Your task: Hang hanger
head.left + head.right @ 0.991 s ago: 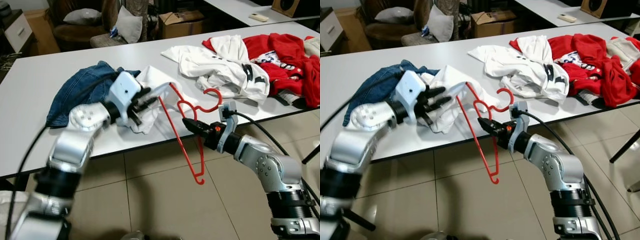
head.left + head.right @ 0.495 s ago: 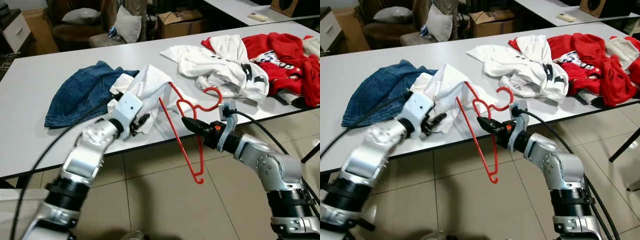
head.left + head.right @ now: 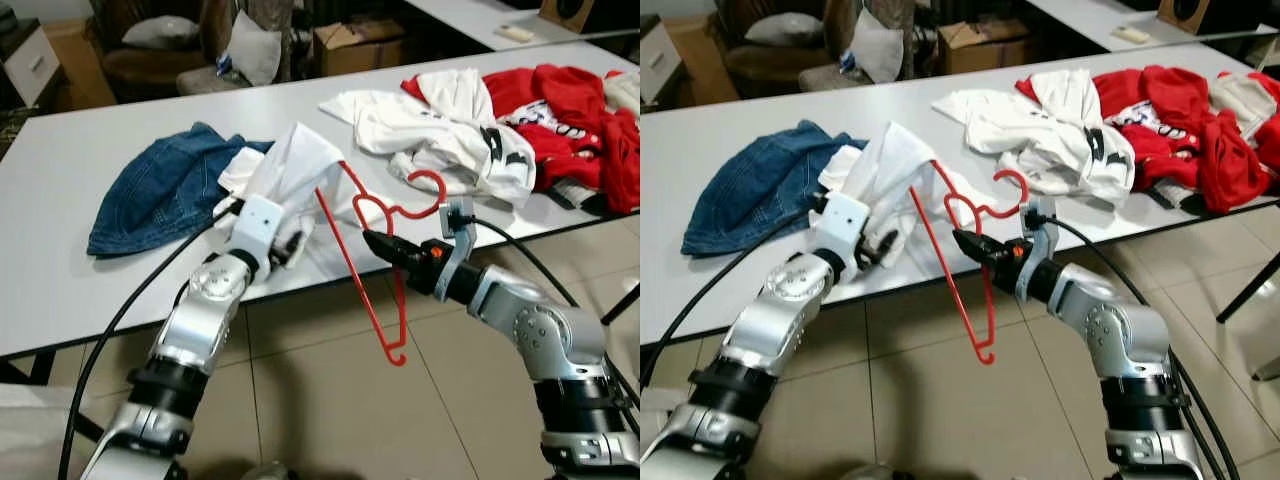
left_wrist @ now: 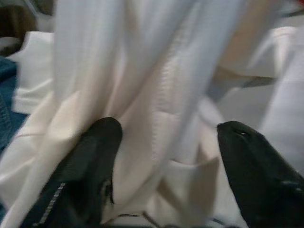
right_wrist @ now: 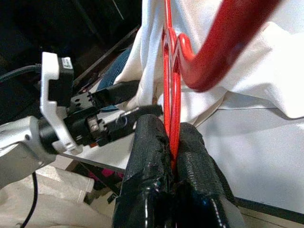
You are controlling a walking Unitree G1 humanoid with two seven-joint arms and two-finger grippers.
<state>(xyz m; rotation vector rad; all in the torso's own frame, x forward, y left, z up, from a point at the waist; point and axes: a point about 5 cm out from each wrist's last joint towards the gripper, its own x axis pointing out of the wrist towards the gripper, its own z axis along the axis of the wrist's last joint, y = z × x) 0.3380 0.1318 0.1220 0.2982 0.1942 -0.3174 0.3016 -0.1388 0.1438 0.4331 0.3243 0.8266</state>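
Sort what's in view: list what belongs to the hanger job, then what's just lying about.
In the job:
red hanger, clamped in the right pincer
white garment draped on it
left pincer, open at that garment

Lying about:
denim garment
white shirt
red clothes
cardboard box

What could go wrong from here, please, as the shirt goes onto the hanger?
1. The right pincer pinches the hanger at one thin point near its neck; a tug from the shirt could twist it loose.
2. The left pincer is open around a fold of shirt and might close on too many layers.
3. The hanger's lower end hangs past the table edge and may catch.
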